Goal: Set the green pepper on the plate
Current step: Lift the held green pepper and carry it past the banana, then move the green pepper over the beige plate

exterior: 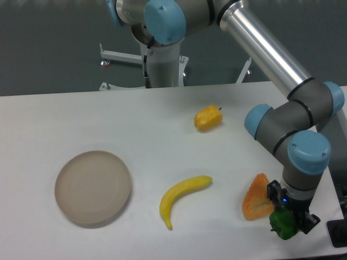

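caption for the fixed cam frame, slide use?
Tool holding the green pepper near the table's front-right; plate sits empty at left.

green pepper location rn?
The green pepper is at the bottom right of the camera view, near the table's front edge, between the fingers of the hand. An orange piece lies just to its left; the plate is far left.

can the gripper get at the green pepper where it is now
Yes: the gripper is already holding the green pepper up above the table's front right edge, its fingers either side. The orange piece lies on the table, not between them.
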You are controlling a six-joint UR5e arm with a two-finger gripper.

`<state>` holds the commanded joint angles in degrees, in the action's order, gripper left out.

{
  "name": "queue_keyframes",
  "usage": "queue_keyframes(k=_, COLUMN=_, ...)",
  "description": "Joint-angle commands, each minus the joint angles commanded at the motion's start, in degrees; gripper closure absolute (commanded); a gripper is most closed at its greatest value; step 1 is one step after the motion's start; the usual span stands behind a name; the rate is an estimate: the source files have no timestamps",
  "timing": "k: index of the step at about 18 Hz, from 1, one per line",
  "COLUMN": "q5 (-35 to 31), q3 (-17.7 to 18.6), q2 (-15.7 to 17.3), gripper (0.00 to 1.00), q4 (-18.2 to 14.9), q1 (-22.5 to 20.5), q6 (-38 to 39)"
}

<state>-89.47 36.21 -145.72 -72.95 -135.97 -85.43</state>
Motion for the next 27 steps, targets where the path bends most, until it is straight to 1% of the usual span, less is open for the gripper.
queue_keyframes(k=6, q5=-0.09, q3=0.79, q2=1.05, gripper=0.54, q4=-0.26, q1=0.53, q6=0.18)
queue_keyframes(k=10, q5=0.0, q3=3.07, q2=2.98, gripper=0.54, q4=-0.88, q1=0.7, q6=0.7)
queue_keyframes(k=11, q5=0.0, q3=4.47, q2=3.95, gripper=0.54, q4=-0.88, q1=0.7, q6=0.96)
queue_keyframes(k=14, q5=0.09, q3=10.96, q2=8.68, gripper=0.52, q4=-1.75, q1=0.7, q6=2.8)
queue_keyframes(k=17, q5=0.0, q3=17.73, q2=13.96, gripper=0.52, q4=-3.25, q1=2.1, q6=7.46)
queue_keyframes(k=19, q5=0.0, q3=21.08, q2=17.12, gripper=0.52, q4=-5.44, q1=3.16, q6=11.14)
queue_keyframes(k=21, q5=0.09, q3=22.67, q2=19.24, gripper=0.52, q4=-6.5, q1=5.18, q6=16.76)
queue_keyframes(k=24, q5=0.61, q3=23.9, q2=21.35, gripper=0.52, q4=-9.48, q1=9.39, q6=25.9)
queue_keyframes(k=25, q5=0.79, q3=24.52, q2=21.71, gripper=0.52, q4=-9.93, q1=11.58, q6=30.37)
queue_keyframes(k=27, q5=1.4, q3=25.48, q2=22.06, gripper=0.52, q4=-9.84, q1=14.66, q6=36.79)
